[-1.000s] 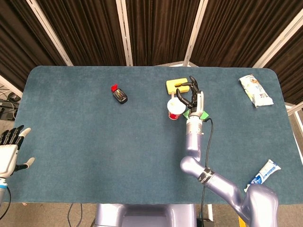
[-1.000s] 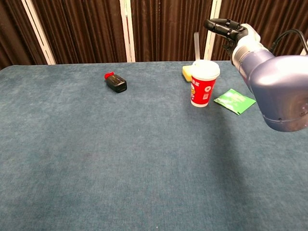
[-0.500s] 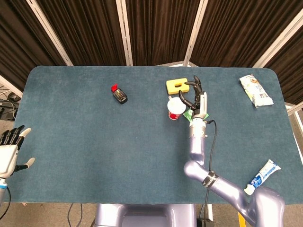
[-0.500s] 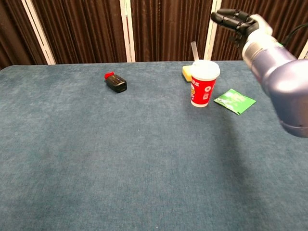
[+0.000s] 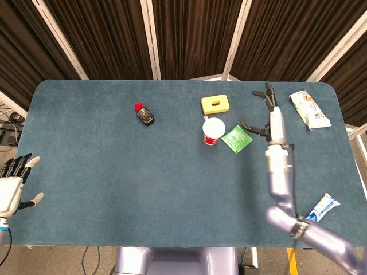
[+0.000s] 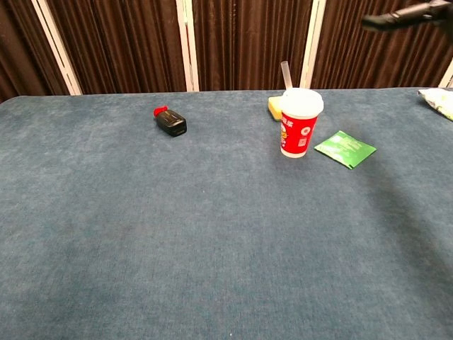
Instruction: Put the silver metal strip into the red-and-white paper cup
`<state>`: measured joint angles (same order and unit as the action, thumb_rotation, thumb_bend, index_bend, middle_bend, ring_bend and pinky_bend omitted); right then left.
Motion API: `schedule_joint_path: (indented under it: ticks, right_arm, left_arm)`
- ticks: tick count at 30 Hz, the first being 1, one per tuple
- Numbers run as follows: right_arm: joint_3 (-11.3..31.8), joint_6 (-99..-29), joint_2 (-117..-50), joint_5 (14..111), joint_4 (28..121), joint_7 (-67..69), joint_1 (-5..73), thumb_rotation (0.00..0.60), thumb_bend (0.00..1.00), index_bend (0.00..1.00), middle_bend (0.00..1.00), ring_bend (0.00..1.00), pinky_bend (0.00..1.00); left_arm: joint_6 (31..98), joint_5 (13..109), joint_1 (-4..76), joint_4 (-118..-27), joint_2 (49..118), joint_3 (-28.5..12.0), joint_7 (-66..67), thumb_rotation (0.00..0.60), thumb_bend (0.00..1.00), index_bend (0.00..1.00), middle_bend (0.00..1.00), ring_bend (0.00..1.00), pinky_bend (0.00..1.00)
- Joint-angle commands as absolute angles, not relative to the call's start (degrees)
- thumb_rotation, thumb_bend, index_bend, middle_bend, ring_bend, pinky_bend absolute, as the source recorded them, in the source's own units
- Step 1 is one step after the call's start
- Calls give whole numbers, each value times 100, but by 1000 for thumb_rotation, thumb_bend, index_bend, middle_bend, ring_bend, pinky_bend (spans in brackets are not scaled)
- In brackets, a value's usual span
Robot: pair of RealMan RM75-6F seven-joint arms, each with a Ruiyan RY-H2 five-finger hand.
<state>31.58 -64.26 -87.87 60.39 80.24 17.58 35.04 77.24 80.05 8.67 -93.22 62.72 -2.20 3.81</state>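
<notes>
Toward the table's far edge, your silver metal strip point(image 6: 285, 74) stands in the red-and-white paper cup point(image 6: 300, 124), job looks done; your right hand point(image 5: 268, 116), fingers spread, empty, hovers well apart; left hand point(image 5: 12, 183) idles off the near-left corner, fingers apart

On the blue bench point(image 5: 114, 172): a black bottle point(image 5: 145, 116) with a red cap, a yellow block point(image 5: 215, 103), a green packet point(image 5: 237, 138), a white snack bag point(image 5: 309, 109), and what looks like a toothpaste tube point(image 5: 321, 208).
</notes>
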Motion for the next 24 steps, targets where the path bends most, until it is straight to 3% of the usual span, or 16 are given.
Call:
schedule_joint_path:
  ticks: [1,10,14,18,24]
  right_arm:
    - [2232,-6555,-7780,6838,8575,561,2915,600,175,197,0,0,0]
    - [1093,-7232,-7102,7478,8808,-103,1953,600,175,177,0,0,0]
    - [690,-7161,-6923,7527,8879,-452,1722,600,170,101,0,0,0]
    - [611,-7061,-6818,7455,9061,-903,1736,600,157,37,0,0,0]
    - [713,-7541,-7016,7672,8962,-1155,1683,600,161,2,0,0,0]
  left_arm:
    - [7737,8027,863,-9313,6272,-214,368,600,243,115,0,0,0]
    - [7733,8019,871,-9315,6288,-219,409,600,243,115,0,0,0]
    - [7708,7992,886,-9345,6292,-231,423,600,243,115,0,0,0]
    - [7705,7974,890,-9351,6300,-238,459,600,243,115,0,0,0]
    - [7735,7955,871,-9365,6301,-235,513,600,242,115,0,0,0]
